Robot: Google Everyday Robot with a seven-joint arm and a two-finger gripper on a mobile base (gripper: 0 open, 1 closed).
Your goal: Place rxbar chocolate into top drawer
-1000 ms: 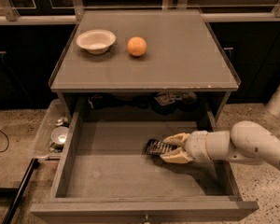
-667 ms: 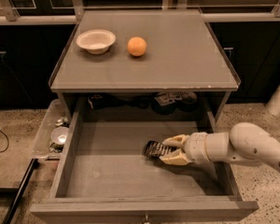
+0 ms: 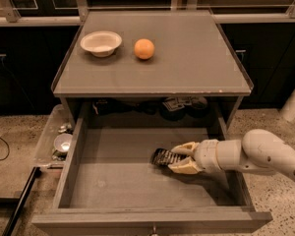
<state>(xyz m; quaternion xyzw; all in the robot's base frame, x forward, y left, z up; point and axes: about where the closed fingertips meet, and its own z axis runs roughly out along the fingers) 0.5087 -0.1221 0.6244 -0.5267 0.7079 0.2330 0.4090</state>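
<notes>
The top drawer is pulled wide open, with a flat grey bottom and a small knob at its front edge. My gripper reaches in from the right and is low inside the drawer, right of its middle. Its tan fingers are letting go of the rxbar chocolate, a small black-wrapped bar with white lettering that sticks out to the left of the fingers, at or just above the drawer bottom.
On the cabinet top stand a white bowl and an orange. A clear plastic bin of small items sits left of the drawer. Dark items lie in the recess behind the drawer.
The gripper with the bar has hardly moved; it stays low in the drawer, at most a slight shift to the left.
</notes>
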